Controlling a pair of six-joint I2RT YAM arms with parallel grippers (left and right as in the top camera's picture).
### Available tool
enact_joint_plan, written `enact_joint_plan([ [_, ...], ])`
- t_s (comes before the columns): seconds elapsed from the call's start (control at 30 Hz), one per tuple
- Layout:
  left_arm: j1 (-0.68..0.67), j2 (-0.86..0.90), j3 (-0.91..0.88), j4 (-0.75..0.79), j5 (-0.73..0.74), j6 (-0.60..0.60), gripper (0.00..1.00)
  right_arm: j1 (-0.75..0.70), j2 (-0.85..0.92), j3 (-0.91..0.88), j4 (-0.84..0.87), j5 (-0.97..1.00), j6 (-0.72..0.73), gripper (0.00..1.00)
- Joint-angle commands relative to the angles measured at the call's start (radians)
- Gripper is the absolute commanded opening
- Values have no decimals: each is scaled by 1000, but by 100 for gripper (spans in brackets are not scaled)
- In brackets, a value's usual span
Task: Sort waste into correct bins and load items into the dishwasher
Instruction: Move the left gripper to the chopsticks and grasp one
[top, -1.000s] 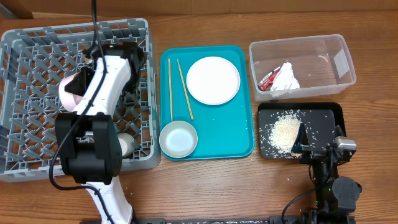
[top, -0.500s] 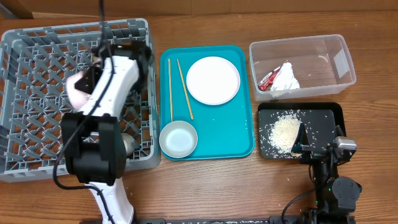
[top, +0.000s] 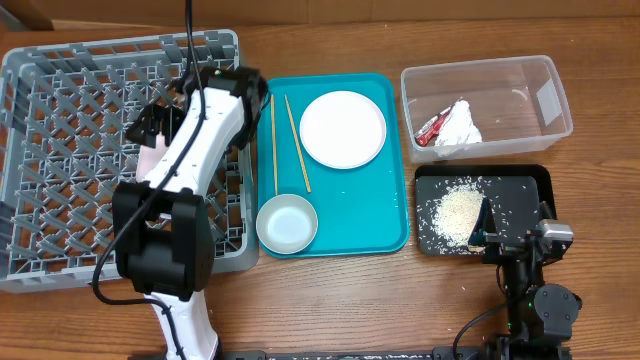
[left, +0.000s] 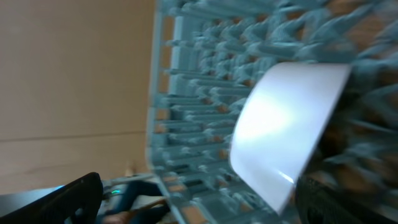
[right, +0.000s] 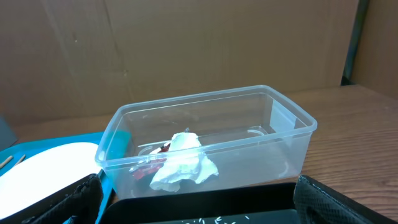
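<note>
A white cup (left: 286, 124) lies on its side on the grid of the grey dishwasher rack (top: 60, 110), blurred in the left wrist view. From overhead the cup (top: 152, 160) sits just below my left gripper (top: 148, 128), which is open and off it. The white plate (top: 342, 128), a white bowl (top: 287, 222) and the chopsticks (top: 297, 140) lie on the teal tray. The clear tub (top: 520, 75) holds the red wrapper (top: 430, 128) and the tissue (right: 183, 162). Rice (top: 460, 212) is heaped in the black tray (top: 530, 180). My right gripper (right: 199, 211) is open and empty over the black tray's near edge.
The teal serving tray (top: 370, 215) lies between the rack and the two bins. The left arm's white links stretch over the rack's right side. Bare wooden table runs along the front edge.
My left gripper has opened and let go of the white cup, which now rests in the rack. The left arm has swung to the right. The right arm has not moved.
</note>
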Motion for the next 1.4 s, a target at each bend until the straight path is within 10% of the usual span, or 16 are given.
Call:
enact_joint_plan([
  [0.0,-56,-39,148,-1,280,-2,100,-5,-7,-10,6,2,-1,100],
  [0.3,-175,-29,240,148,932,0,87,-5,-7,-10,6,2,-1,100],
  [0.9,-164,200,134,323,1033,-143,28,-5,-7,-10,6,2,-1,100],
  [1.37,-163,245,93,351,973,-149,39,-5,-7,-10,6,2,-1,100],
])
